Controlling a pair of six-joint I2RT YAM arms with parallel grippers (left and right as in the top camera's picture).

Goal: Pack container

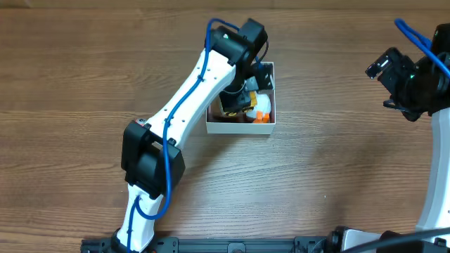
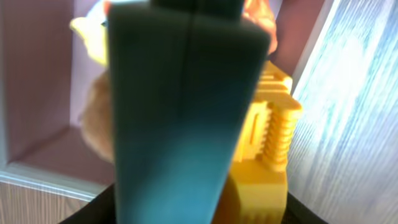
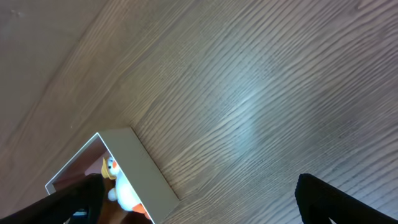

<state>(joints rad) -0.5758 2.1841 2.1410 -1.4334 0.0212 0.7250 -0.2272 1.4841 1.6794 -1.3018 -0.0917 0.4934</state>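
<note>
The container (image 1: 239, 128) is a small white-walled box with a pink-mauve inside, at the table's middle. My left gripper (image 1: 242, 91) is above it. In the left wrist view the gripper (image 2: 193, 211) is shut on a blue and yellow toy, with its ribbed yellow part on the right side. The container's pink inside (image 2: 37, 74) shows behind. A white duck toy (image 1: 261, 105) lies in the box and also shows in the right wrist view (image 3: 121, 186). My right gripper (image 1: 385, 77) is open and empty, raised at the far right.
A blurred peach-coloured toy (image 2: 93, 118) lies in the box behind the blue and yellow toy. The right wrist view shows the container's white wall (image 3: 140, 168) and bare wooden table (image 3: 249, 93) between my right gripper's fingers (image 3: 199, 199).
</note>
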